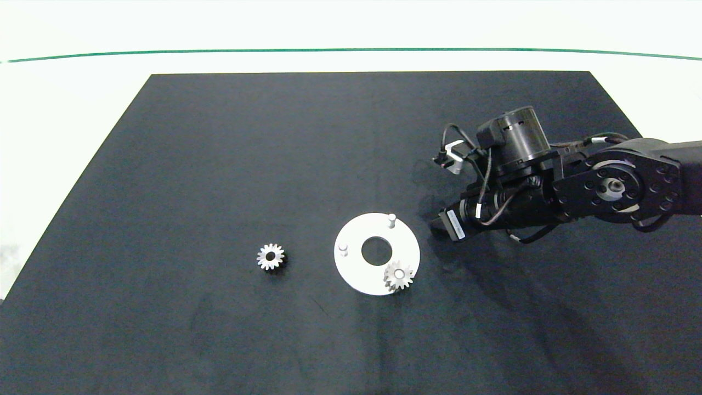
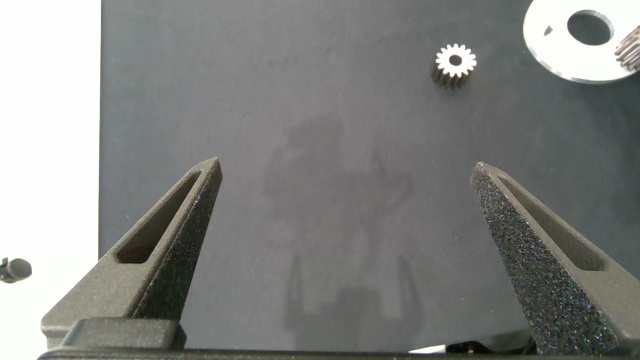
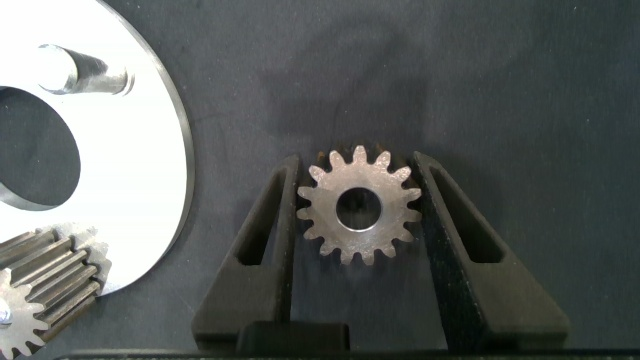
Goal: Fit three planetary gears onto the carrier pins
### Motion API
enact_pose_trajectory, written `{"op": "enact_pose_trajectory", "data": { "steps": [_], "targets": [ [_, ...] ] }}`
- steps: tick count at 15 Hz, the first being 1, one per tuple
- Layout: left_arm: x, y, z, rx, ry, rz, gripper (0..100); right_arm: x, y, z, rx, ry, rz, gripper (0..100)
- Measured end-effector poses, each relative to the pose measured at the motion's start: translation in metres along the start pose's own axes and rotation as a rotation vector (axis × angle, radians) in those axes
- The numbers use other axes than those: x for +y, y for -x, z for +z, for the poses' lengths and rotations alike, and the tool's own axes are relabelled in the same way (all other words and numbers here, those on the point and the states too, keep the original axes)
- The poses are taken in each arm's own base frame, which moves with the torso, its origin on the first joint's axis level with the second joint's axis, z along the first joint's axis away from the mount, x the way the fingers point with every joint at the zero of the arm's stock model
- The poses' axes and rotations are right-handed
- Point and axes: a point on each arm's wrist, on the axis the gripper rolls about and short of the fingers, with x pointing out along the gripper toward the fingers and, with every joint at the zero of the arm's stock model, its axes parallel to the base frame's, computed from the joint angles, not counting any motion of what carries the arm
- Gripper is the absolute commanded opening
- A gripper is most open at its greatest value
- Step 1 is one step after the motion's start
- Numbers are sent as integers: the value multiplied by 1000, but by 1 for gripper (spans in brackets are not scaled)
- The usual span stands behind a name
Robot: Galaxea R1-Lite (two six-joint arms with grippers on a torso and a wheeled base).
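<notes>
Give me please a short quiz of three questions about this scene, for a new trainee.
1. True or false: one gear already sits on a pin of the white disc.
2. How many pins are bare? A) none B) one C) two
3. What does the right tool hold between its fingers?

Key:
1. True.
2. C: the far pin and the near-left pin carry nothing.
3. A gear, gripped beside the disc. Another loose gear lies on the black mat left of the disc; the left tool is open above the mat.
</notes>
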Motion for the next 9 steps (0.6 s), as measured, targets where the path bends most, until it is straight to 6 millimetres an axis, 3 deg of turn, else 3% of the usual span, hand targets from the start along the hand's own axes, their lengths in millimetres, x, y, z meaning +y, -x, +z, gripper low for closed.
{"op": "enact_pose_trajectory", "data": {
  "steps": [5,9],
  "targets": [
    [0,0,0,-2,0,0,100,0,2,-1,1,1,1,5],
    [0,0,0,-1,0,1,100,0,12,4,-20,4,1,4]
  ]
}}
